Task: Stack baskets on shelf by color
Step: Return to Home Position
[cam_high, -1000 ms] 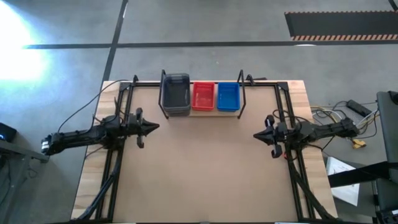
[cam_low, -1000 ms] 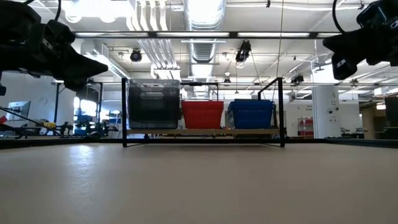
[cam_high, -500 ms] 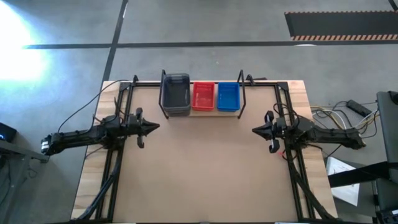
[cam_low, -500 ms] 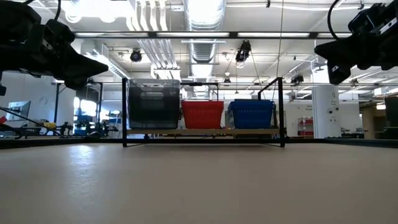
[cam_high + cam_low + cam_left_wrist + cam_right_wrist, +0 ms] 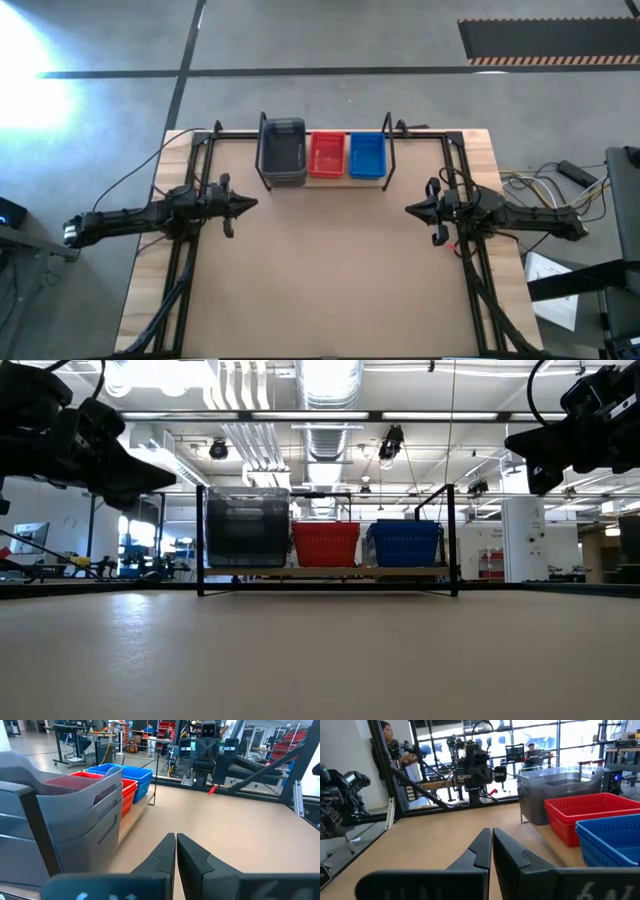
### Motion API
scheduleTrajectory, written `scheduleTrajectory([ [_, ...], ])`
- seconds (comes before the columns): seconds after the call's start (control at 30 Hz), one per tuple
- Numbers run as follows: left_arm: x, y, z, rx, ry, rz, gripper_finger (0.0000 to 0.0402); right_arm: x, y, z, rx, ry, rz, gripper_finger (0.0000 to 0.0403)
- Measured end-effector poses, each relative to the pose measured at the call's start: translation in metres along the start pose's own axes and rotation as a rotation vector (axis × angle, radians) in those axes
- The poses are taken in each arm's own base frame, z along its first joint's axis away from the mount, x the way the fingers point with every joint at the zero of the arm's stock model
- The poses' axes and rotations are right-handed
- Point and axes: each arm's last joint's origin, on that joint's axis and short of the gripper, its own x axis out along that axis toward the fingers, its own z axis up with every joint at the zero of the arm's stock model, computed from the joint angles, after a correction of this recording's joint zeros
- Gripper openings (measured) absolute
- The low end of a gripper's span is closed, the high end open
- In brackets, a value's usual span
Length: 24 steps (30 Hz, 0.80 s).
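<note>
The shelf point(image 5: 325, 180), a wooden plank in a black wire frame, stands at the table's far edge. On it rest a dark grey basket stack point(image 5: 282, 150) at its left, a red basket stack point(image 5: 327, 154) in the middle and a blue basket stack point(image 5: 367, 154) at its right; they also show in the low view point(image 5: 248, 527) point(image 5: 325, 544) point(image 5: 404, 543). My left gripper point(image 5: 252, 204) is shut and empty, above the table's left side. My right gripper point(image 5: 410, 212) is shut and empty, above the right side.
Black frame rails point(image 5: 190, 250) point(image 5: 475, 260) run along the table's left and right sides under the arms. The bare tabletop point(image 5: 330, 270) lies between the grippers and toward the near edge. A person point(image 5: 390, 742) shows in the room beyond the table.
My right gripper has gone a little toward the table's left and tipped slightly down. My left gripper has lowered slightly. The baskets have kept still.
</note>
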Motion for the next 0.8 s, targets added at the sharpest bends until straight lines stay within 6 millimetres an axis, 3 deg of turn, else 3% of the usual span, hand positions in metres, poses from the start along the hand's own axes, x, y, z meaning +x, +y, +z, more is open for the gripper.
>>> scheduleTrajectory([
  [0.8,0.0010,0.0003,-0.0012,-0.001,0.015,0.006,0.0000,0.0004,-0.0001,-0.0005,0.000,0.006,-0.001,0.0009],
])
